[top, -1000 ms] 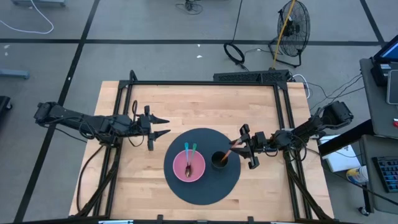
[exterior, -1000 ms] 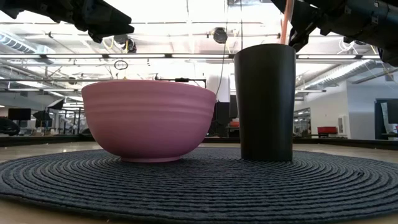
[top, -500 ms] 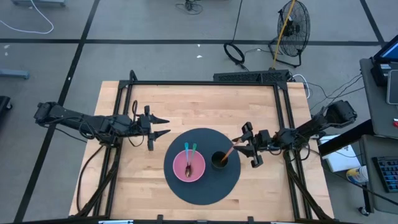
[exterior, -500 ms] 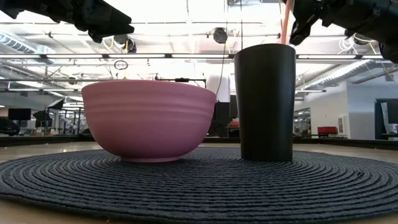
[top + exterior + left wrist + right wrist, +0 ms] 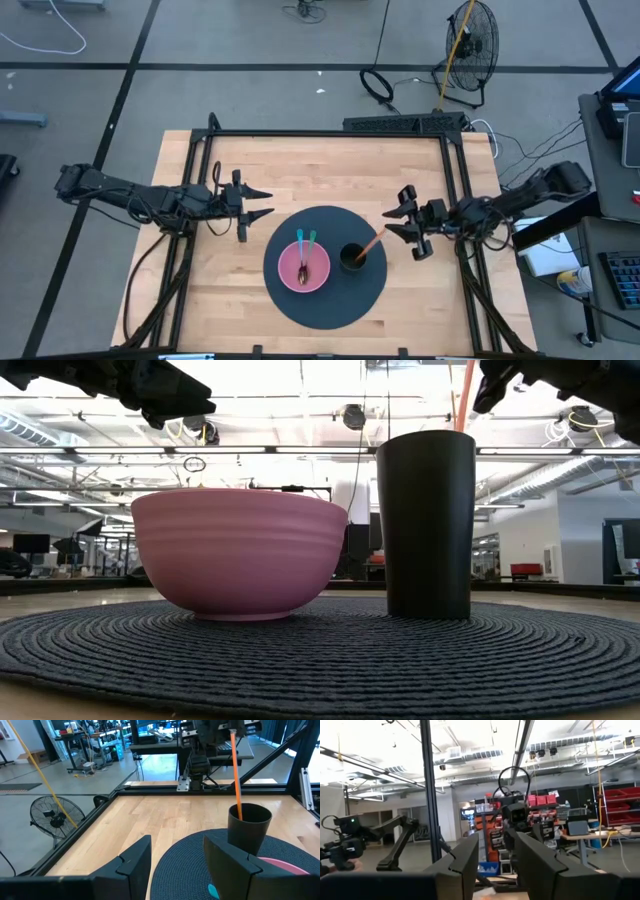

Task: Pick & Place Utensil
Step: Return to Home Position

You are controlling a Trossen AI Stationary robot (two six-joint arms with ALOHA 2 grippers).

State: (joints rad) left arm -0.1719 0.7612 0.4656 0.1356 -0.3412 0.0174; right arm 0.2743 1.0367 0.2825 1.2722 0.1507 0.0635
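Observation:
An orange utensil [image 5: 370, 246] stands in the black cup [image 5: 352, 257], its lower end inside and its handle leaning on the rim toward the table's right; it also shows in the left wrist view as the orange utensil [image 5: 235, 775]. The cup stands on a round dark mat [image 5: 330, 305] beside a pink bowl [image 5: 303, 270] that holds a teal utensil [image 5: 310, 240] and a green one. My right gripper [image 5: 390, 221] is open just right of the orange handle's top, with nothing between its fingers [image 5: 470, 855]. My left gripper [image 5: 268, 203] waits open left of the mat.
Black frame rails [image 5: 330, 133] run along the table's far, left and right edges. Bare wood lies far of the mat and on both sides of it. In the low view the cup [image 5: 425, 525] and bowl [image 5: 238, 550] stand side by side on the mat.
My right gripper has drawn back from the cup toward the table's right edge and a little toward the far edge. The orange utensil has stayed in the cup, leaning toward the right. The left arm has kept still.

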